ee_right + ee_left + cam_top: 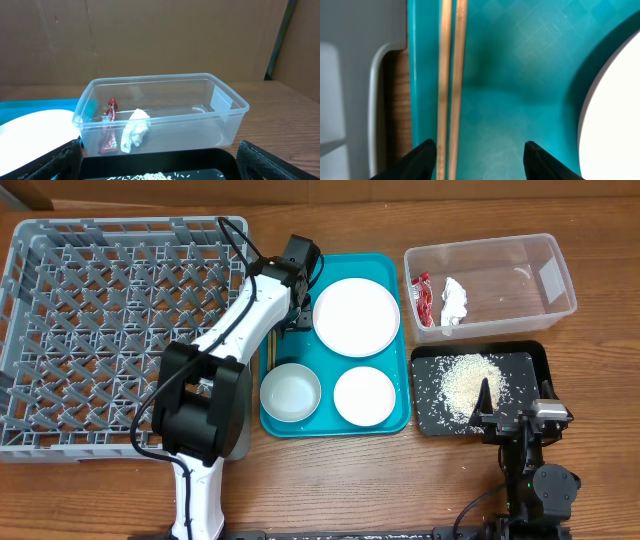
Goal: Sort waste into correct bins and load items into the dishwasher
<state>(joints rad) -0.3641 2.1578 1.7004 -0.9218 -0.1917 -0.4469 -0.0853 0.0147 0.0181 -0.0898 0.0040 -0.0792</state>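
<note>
My left gripper is open, low over the teal tray, its left finger beside the wooden chopsticks that lie along the tray's left edge. The large white plate, small plate and pale bowl sit on the tray. The red wrapper and white tissue lie inside the clear tub. My right gripper is open over the black tray, which holds rice. The grey dish rack is at the left. The cup is not in view.
My left arm reaches across the rack's right edge to the tray. The right arm's base stands at the front right. Bare wooden table lies in front of the trays.
</note>
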